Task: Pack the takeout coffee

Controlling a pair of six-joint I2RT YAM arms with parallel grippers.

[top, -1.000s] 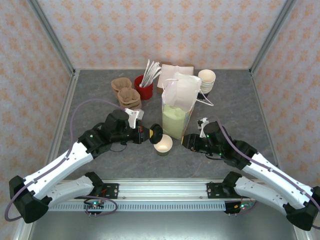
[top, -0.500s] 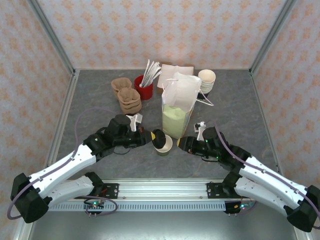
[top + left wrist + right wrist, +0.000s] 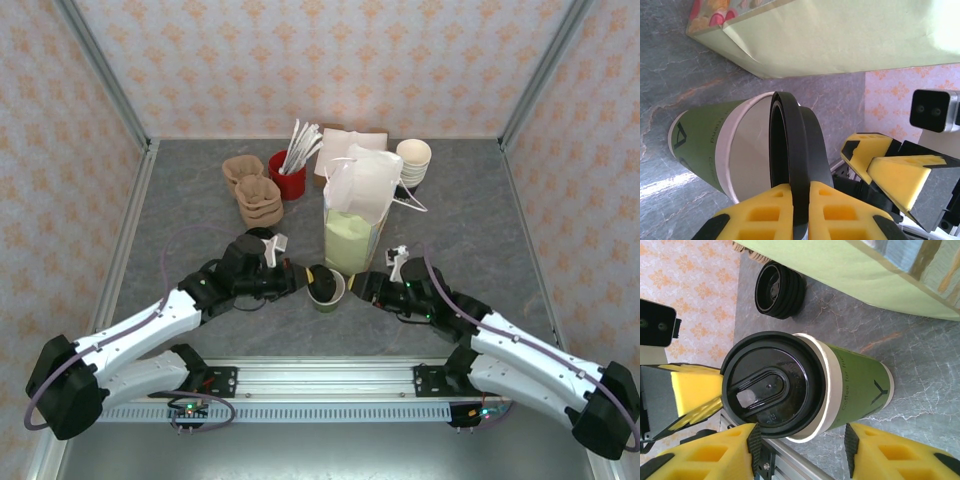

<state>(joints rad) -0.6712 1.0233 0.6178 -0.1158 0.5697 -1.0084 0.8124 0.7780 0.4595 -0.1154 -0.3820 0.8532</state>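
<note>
Pinching black lid (image 3: 795, 130) half-seated on green coffee cup (image 3: 705, 145), left hand (image 3: 800, 187) may yank it off or tip cup w/ sideways drag (right hand (image 3: 802, 435) wide, not gripping).

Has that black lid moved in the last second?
Yes. The black lid has come rightward and down over the green cup, beside the paper bag.

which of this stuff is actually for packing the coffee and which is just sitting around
For the job:
cup
lid at its rim
bag

Lying about:
carriers
red pot of sticks
napkins
cream cups
spare lids
</note>
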